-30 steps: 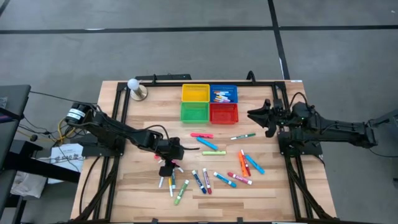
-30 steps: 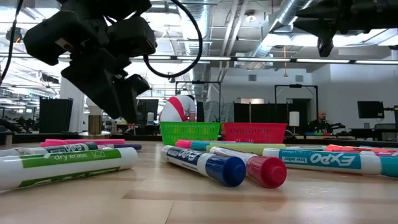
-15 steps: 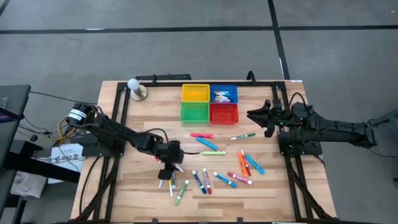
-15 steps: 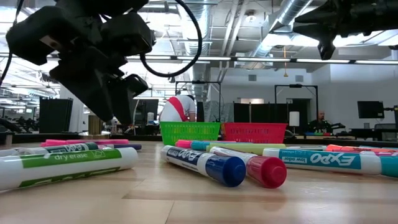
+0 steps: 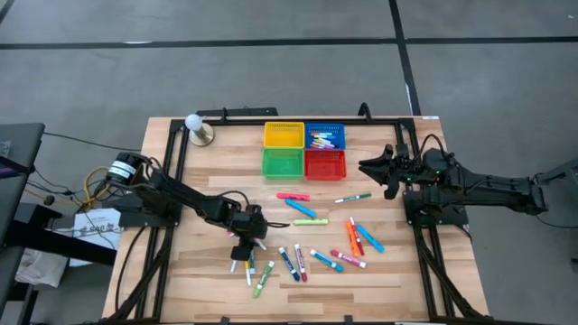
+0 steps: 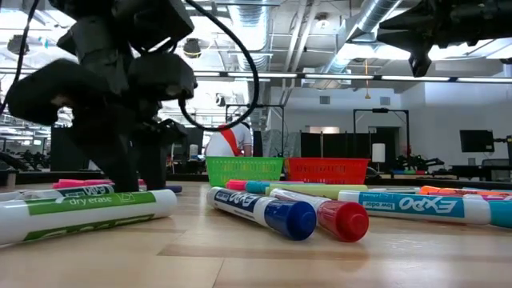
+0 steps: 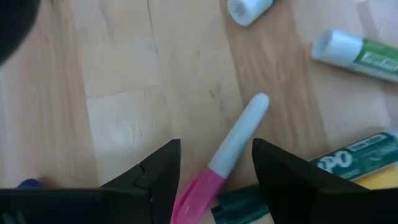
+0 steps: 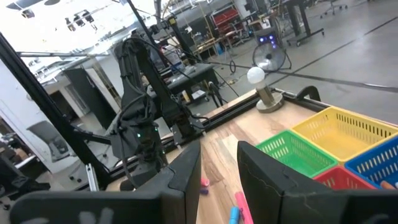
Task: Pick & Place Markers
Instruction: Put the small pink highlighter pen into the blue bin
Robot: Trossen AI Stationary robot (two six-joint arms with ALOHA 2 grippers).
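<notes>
Pink and white, the marker (image 7: 231, 144) lies on the wood between my left gripper's (image 7: 214, 169) two dark fingers (image 7: 163, 172), which stand wide apart on either side of it, not pressing on it. From above, my left gripper (image 5: 241, 249) is down at the table (image 5: 208, 280) among the near-left cluster of markers (image 5: 271, 264). In my left wrist view a green-labelled marker (image 7: 356, 51) lies just beyond, and another green-printed one (image 7: 348, 158) sits beside my other finger.

Further out, more markers (image 5: 357, 239) are scattered over the middle of the boards: a pink one (image 5: 292, 196), a blue one (image 5: 301, 208), a pale green one (image 5: 310, 221), a thin green-tipped one (image 5: 352, 198), and orange and blue ones toward the right. Some markers (image 5: 321, 139) already lie in the blue basket (image 5: 325, 135), which stands at the far edge with the yellow basket (image 5: 284, 134), green basket (image 5: 282, 162) and red basket (image 5: 325, 164).

My right gripper (image 5: 373, 167) hangs in the air at the table's right side, empty, its fingers (image 8: 183, 171) a narrow gap apart, pointing toward the baskets.
</notes>
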